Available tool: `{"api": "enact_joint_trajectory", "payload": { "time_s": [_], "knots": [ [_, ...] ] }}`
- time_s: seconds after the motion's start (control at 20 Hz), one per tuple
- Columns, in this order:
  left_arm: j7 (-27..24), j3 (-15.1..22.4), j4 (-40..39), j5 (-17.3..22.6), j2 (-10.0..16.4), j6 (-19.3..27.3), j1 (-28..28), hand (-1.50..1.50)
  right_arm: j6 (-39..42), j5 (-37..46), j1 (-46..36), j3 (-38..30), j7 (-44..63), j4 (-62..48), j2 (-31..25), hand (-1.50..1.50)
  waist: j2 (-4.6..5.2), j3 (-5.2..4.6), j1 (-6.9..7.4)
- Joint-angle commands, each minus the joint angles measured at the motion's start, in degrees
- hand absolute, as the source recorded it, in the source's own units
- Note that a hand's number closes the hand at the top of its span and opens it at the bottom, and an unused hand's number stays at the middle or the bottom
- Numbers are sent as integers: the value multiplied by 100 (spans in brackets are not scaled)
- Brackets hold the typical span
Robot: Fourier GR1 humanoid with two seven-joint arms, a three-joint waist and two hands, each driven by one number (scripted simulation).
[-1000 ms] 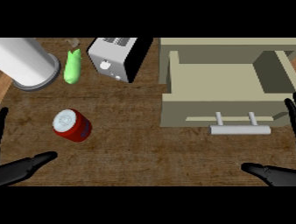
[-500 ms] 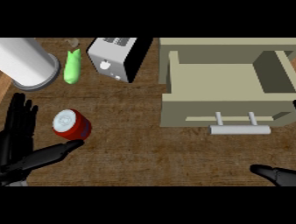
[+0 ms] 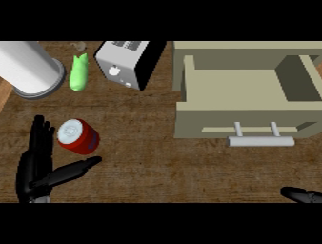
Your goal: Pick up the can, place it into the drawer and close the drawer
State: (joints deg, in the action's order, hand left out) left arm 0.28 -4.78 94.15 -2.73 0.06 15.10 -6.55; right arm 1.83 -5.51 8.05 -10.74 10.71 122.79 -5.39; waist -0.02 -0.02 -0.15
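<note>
A red can (image 3: 78, 137) with a silver top lies on the wooden counter at the left. My left hand (image 3: 38, 164) is open just left of and below it, fingers straight beside the can and thumb stretched under it, not closed round it. The beige drawer (image 3: 252, 96) stands pulled open at the right, its inside bare and its metal handle (image 3: 260, 140) facing me. Only the thumb and a fingertip of my right hand (image 3: 311, 195) show at the lower right edge, spread apart and holding nothing.
At the back left stands a large white cylinder (image 3: 22, 67). A green bottle-like object (image 3: 78, 73) lies beside it. A silver and black toaster (image 3: 127, 63) sits in the back middle, left of the drawer.
My left hand has moved right toward the can, now alongside it. My right hand has slid further toward the lower right edge. The can and the drawer have not moved.
</note>
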Motion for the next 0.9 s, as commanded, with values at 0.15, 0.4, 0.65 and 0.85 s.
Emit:
{"api": "enact_joint_trajectory", "payload": {
  "time_s": [0.15,0.4,0.65,0.85],
  "knots": [
    [-961,-328,-1335,221,-4,133,316,-150,177,-351,-106,-474,276,22,-234,-150,2,1,-1],
    [-1302,-528,-1862,540,74,7,436,-150,115,-151,137,-312,309,493,43,-150,0,1,0],
    [-1749,-752,-2589,705,275,-259,474,-150,511,-398,356,-500,220,479,-68,-150,-1,2,-3],
    [-2135,-963,-3401,897,432,-392,920,-150,265,-69,75,-409,334,467,53,-150,2,1,3]
  ]
}}
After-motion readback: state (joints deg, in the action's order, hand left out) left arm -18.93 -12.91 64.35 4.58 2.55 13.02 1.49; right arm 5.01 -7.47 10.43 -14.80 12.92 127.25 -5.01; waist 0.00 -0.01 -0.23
